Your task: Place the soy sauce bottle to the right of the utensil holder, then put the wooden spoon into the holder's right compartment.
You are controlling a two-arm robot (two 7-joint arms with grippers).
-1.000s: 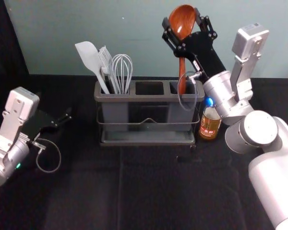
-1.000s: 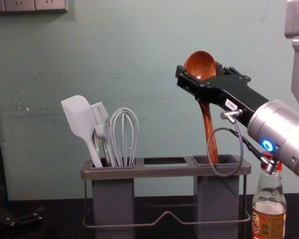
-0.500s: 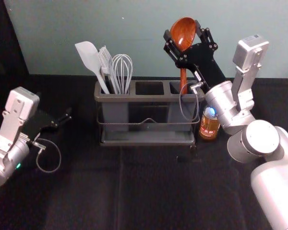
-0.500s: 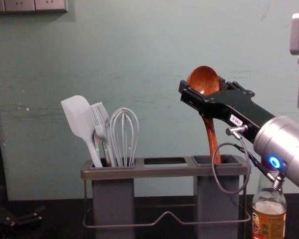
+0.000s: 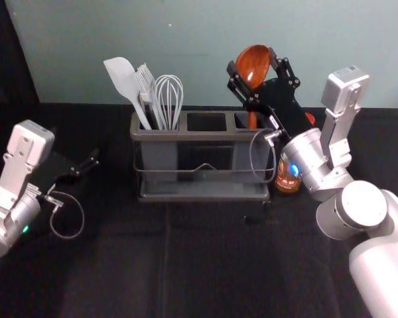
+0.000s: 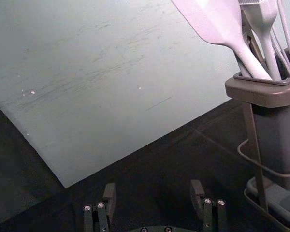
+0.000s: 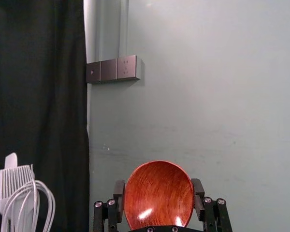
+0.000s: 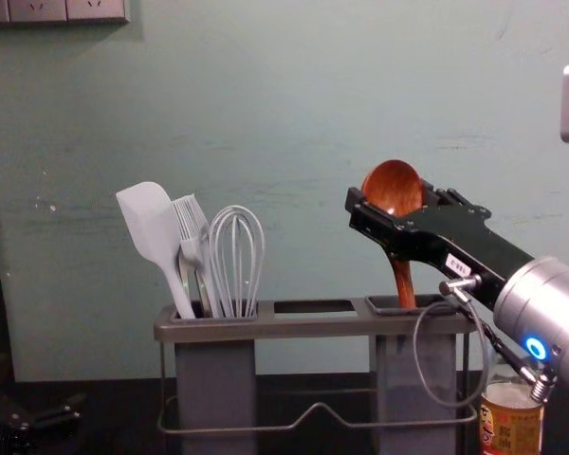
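Note:
In the head view my right gripper [image 5: 251, 58] is over the holder's right end, its fingers closed on both sides of the wooden spoon's bowl [image 5: 253, 71]. The right wrist view shows that gripper [image 7: 158, 187] holding the bowl [image 7: 159, 198]. The spoon [image 8: 393, 190] stands nearly upright in the chest view, its handle's lower end inside the right compartment of the utensil holder [image 8: 313, 325]. The soy sauce bottle [image 8: 512, 419] stands right of the holder, partly behind the right arm. My left gripper [image 5: 89, 163] is parked at left; the left wrist view shows this gripper [image 6: 153, 190] open and empty.
A white spatula [image 5: 124, 83], a brush [image 5: 146, 83] and a whisk [image 5: 168, 96] stand in the holder's left compartment. The wall [image 8: 294, 114] rises behind the black table [image 5: 205, 258]. A dark curtain [image 7: 38, 96] hangs at the left side.
My right gripper has come down with the spoon, and the handle has sunk deeper into the right compartment. The left arm, holder and bottle have stayed in place.

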